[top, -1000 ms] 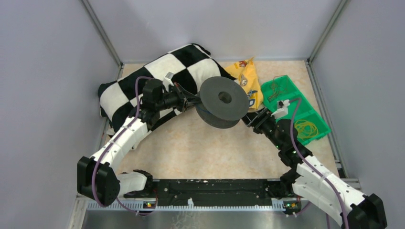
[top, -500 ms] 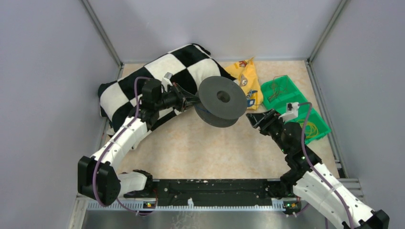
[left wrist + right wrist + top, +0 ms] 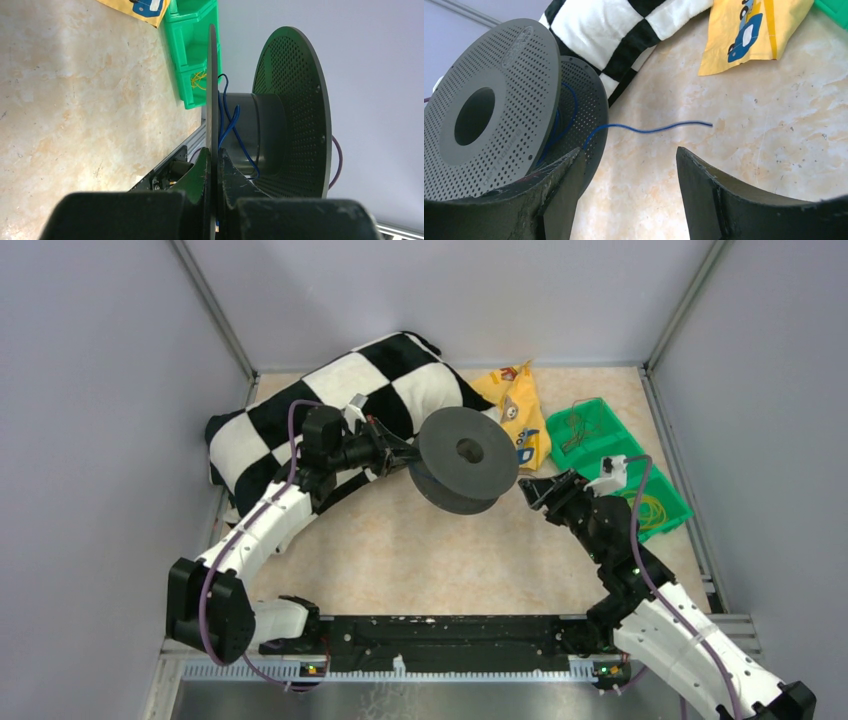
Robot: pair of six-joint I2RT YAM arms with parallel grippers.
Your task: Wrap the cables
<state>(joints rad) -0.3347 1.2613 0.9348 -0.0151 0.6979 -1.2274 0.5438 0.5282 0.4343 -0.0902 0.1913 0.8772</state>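
Few loose turns of the blue cable (image 3: 649, 129) sit on the hub of the spool (image 3: 467, 450). Its free end sticks out past the flange, in the air above the worktop (image 3: 400, 550), crossing just ahead of the right jaws.

Left jaws are clenched on the rim of one flange, holding the spool off the worktop with its axis tilted. Right jaws are released, spread wide, nothing in them.

Step in hand, my read: catch the free end. Pinch near the tip, not at the flange. Then hold light tension while laying it between the flanges, or the loops will spring off.

Wire is hair-thin and springy and holds a curve, so it's easy to miss or kink. Spool is rigid, dark grey and matte, with perforated flanges and a smooth hub.

More fine wire sits in the green bin (image 3: 598, 420), well apart: a yellow coil and a darker tangle, in separate compartments.
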